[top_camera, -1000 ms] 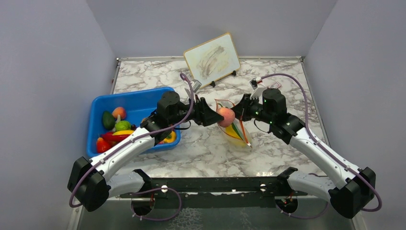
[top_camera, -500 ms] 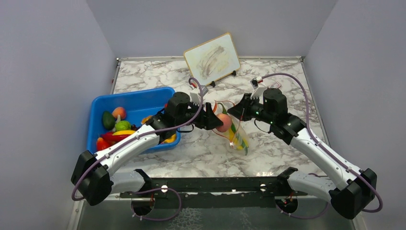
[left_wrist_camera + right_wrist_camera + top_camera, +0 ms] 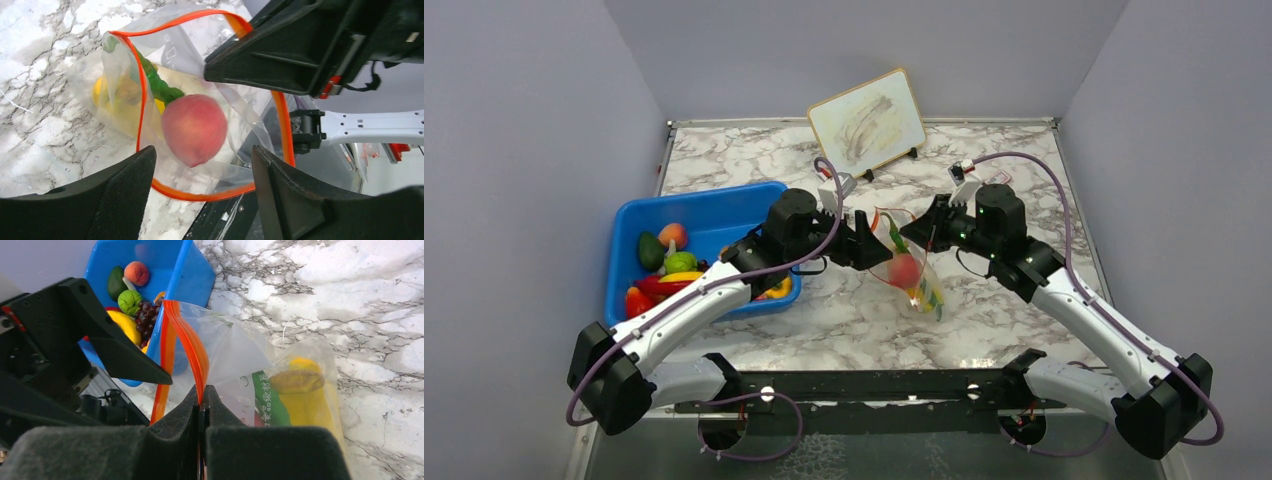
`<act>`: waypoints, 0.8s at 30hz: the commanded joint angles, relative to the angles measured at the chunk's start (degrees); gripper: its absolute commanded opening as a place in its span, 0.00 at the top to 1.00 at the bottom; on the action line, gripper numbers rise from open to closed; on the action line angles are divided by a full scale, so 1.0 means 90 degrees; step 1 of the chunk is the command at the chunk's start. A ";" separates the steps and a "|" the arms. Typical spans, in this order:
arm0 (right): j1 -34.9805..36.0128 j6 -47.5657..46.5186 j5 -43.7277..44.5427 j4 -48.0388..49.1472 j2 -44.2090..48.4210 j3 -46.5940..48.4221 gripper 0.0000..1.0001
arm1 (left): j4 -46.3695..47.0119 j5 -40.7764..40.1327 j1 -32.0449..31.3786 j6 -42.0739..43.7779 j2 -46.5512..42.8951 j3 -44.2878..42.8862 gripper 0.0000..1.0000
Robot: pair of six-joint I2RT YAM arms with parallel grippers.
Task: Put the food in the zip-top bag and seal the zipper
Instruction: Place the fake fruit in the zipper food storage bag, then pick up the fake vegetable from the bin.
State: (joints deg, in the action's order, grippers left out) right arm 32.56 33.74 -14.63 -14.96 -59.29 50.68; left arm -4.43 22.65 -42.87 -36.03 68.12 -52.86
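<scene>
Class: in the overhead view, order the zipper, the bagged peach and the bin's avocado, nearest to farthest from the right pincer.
1. zipper: clamped in the right pincer.
2. peach: just toward the arms, inside the zip-top bag.
3. avocado: far left, in the blue bin.

Food (image 3: 642, 300) partly behind left arm (image 3: 686, 305)

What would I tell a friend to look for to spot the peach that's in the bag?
On the marble table, find the clear bag with the orange-red rim, pinched at its mouth by the right claw. Just inside lies a round pink-red peach. A second peach sits in the blue bin; this one is bagged, beside a green piece.
</scene>
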 commanded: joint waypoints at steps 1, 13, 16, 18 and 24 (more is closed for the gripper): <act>0.0015 -0.0125 0.0097 0.0210 0.0158 0.0053 0.99 | 0.0328 0.0063 -0.0022 0.0100 -0.0469 -0.0108 0.25; 0.0015 -0.0203 0.0256 0.0112 0.0426 0.0134 0.99 | -0.0942 -0.1593 -0.0024 0.0905 -0.0952 -0.0371 0.20; 0.0015 -0.0213 0.0261 0.0119 0.0485 0.0098 0.99 | -0.1224 -0.2274 -0.0022 0.1060 -0.1092 -0.0382 0.21; 0.0015 -0.0208 0.0266 0.0129 0.0501 0.0043 0.99 | -0.1394 -0.2959 -0.0022 0.1166 -0.1196 -0.0328 0.21; 0.0013 -0.0196 0.0258 0.0118 0.0576 -0.0066 0.99 | -0.2008 -0.4928 0.0069 0.1259 -0.1334 -0.0259 0.25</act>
State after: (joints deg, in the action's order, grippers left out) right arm 32.56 32.69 -13.37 -15.42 -55.81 50.52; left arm -17.41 -6.66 -42.87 -26.72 57.36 -54.57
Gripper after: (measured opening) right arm 0.012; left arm 0.782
